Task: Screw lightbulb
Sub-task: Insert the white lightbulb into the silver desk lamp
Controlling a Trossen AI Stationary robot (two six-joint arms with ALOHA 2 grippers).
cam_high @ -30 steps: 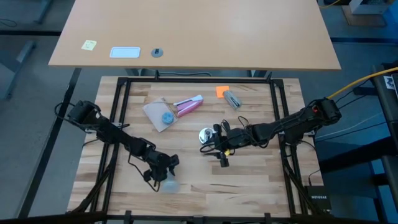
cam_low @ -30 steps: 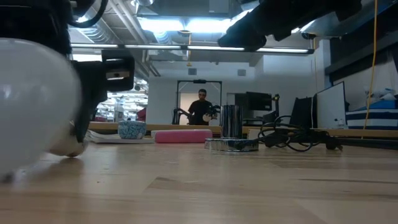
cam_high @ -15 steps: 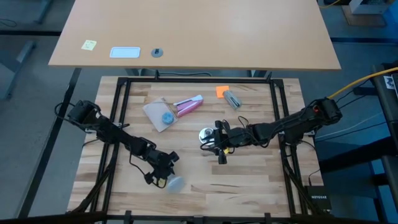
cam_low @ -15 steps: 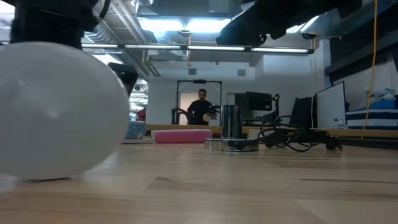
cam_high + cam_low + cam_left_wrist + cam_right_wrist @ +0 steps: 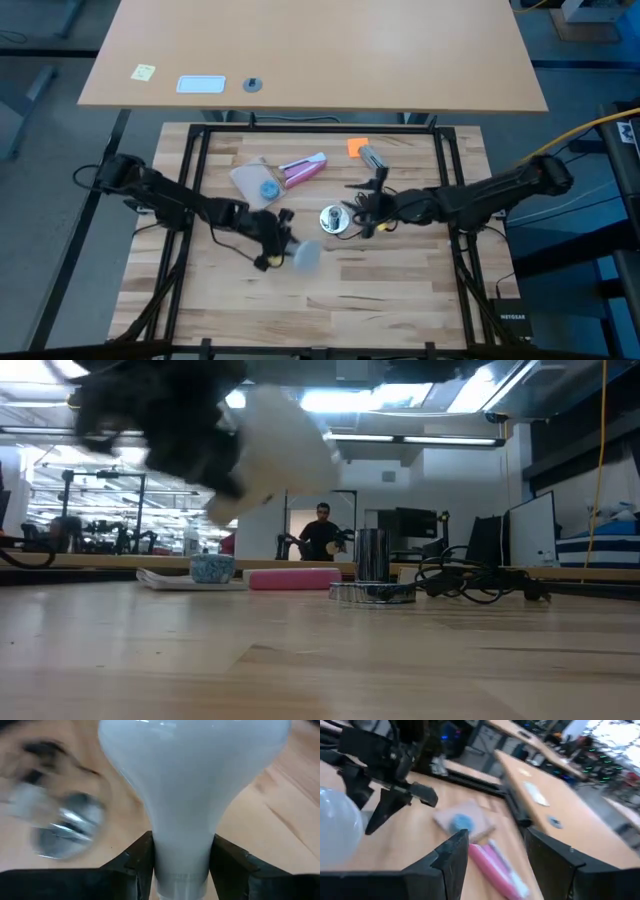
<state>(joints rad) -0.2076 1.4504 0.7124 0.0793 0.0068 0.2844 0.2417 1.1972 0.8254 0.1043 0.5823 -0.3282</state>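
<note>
While the left gripper (image 5: 278,246) is clamped on the neck of the lightbulb (image 5: 305,255), the bulb hangs above the table (image 5: 400,290), just left of the socket (image 5: 332,220). The right gripper (image 5: 366,205) is rising, open, well above the table near the socket.

- I am working in a big robot lab.
- My wooden table (image 5: 400,290) sits inside a black metal frame (image 5: 195,150).
- Long bright lights (image 5: 400,438) hang from the ceiling.
- Computer screens (image 5: 532,530) stand at the side.
- A person (image 5: 322,532) stands far back by more machines.
</note>
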